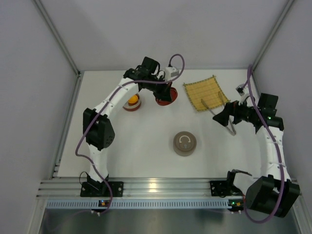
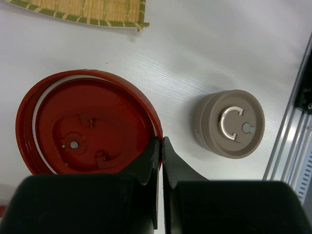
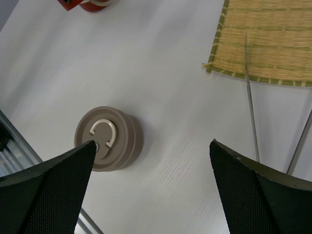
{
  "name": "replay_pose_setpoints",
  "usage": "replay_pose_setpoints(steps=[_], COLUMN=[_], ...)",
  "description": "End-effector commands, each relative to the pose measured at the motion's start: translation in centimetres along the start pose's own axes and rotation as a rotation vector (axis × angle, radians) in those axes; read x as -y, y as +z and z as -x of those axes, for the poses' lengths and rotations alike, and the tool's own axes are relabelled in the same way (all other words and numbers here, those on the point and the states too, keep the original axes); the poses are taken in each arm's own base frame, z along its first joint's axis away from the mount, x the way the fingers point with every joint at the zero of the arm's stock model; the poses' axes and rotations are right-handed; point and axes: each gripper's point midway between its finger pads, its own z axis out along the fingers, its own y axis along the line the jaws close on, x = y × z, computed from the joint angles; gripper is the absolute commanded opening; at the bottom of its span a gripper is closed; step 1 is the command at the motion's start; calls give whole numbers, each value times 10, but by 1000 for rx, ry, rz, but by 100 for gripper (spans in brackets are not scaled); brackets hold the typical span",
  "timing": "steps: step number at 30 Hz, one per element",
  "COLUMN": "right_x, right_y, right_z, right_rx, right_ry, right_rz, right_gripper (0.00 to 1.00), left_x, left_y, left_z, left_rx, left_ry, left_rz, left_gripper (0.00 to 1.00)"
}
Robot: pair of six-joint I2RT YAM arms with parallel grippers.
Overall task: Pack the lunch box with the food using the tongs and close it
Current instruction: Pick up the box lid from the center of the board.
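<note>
— What's on the left?
— My left hand (image 2: 161, 142) is closed. Its fingertips meet right at the rim of the upturned red lid (image 2: 83, 131), and I can't tell whether the rim is pinched between them. Just left of the lid, the orange ball (image 1: 132, 99) sits in the red bowl (image 1: 130, 108).
— And the middle of the desk (image 1: 146, 161)?
— The tan tin (image 1: 185, 144) stands upright with a metal C-shaped handle on top, well apart from the red pieces.
— The right side?
— The bamboo mat (image 1: 206, 92) lies at the far right. The tongs (image 3: 250, 92) lie with both arms' tips on the mat, the rest running off its near edge onto the desk. My right hand (image 3: 151, 143) hangs just beside them, spread wide and holding nothing.
</note>
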Motion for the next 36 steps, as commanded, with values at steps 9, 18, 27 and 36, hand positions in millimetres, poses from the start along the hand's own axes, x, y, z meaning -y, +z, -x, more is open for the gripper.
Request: replay_pose_setpoints(steps=[9,18,27,36], right_x=[-40,-89,-151,-186], right_y=[48,82,93,91], right_z=[34,48,84,89], right_rx=[213,368,471,482], right_ry=[-24,76,61,-45], right_rz=[301,579,876,943], right_gripper=[93,92,86,82], left_x=[80,112,144,152], left_y=[-67,-96,-118,-118], left_z=[54,59,62,50], left_rx=[169,206,249,231], left_ry=[101,132,131,118], left_rz=[-196,-237,-288,-312], left_gripper=[0,0,0,0])
